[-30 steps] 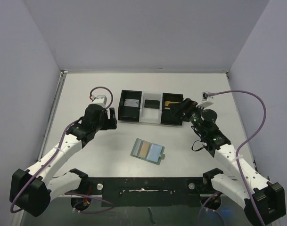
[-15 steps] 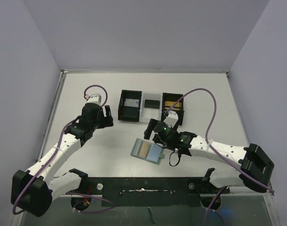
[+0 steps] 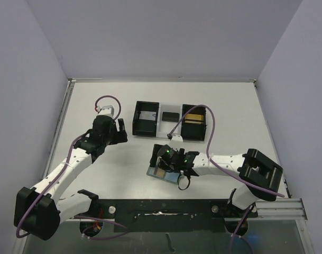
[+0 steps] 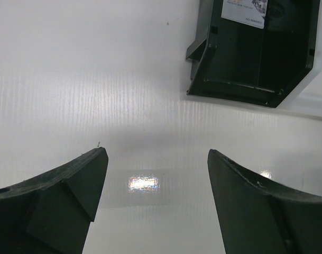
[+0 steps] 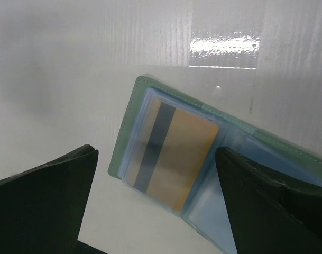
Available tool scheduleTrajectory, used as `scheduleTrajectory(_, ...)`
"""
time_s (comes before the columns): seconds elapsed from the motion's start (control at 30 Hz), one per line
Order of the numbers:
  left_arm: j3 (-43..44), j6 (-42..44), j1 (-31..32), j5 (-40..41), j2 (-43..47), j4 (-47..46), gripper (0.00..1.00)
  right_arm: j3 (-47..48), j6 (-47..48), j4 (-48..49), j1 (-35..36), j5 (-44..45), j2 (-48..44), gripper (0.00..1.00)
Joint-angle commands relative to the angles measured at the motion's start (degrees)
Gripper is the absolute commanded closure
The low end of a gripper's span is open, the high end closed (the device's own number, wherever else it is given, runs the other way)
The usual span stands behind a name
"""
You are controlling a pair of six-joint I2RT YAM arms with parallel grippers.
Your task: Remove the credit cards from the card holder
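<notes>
Now that the right gripper [image 3: 161, 160] has swung in from the far tray [image 3: 146, 130], the top view shows it over the open card holder [image 3: 154, 172], near centre. From the left wrist, the left gripper [image 4: 156, 159] stands spread over bare table [image 4: 71, 79]. From the right wrist, spread jaws flank a pocketed gold card [image 5: 179, 156], so it looks ready to be pulled out.

Green card holder [image 5: 125, 138], pale blue pockets [image 5: 227, 209] — gold card [image 5: 174, 156], dark stripe
</notes>
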State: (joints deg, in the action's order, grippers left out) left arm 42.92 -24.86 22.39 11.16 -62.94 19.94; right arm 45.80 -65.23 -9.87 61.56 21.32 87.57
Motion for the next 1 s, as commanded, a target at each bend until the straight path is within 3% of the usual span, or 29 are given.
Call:
scheduleTrajectory(0.0, 3.2, -0.2, -0.6, -2.2, -0.6, -2.8, 0.23, -0.7, -2.3, 4.1, 0.2, -2.8, 0.8, 0.02)
scheduleTrajectory(0.13, 1.5, -0.1, -0.5, -6.8, -1.0, -4.4, 0.23, -1.6, -1.0, 1.1, -2.0, -4.1, 2.2, 0.02)
scheduleTrajectory(0.27, 1.3, -1.8, -0.1, -21.9, -4.3, -6.8, 0.27, -3.2, 3.7, -1.7, -5.9, -4.3, 2.2, 0.03)
scheduleTrajectory(0.37, -2.6, -6.9, 1.4, -30.6, -5.1, -14.3, 0.3, -4.5, 8.3, -2.0, -8.6, -6.0, 1.0, 0.05)
scheduleTrajectory(0.73, -9.5, -13.5, 11.2, -29.5, -11.8, -23.6, 0.33, -1.9, 17.6, -6.6, -11.4, -5.0, -3.8, 0.1)
scheduleTrajectory(0.97, -8.8, -14.6, 12.3, -32.9, -18.2, -31.3, 0.36, -3.5, 7.5, -7.2, -8.6, -7.1, -12.2, 0.12)
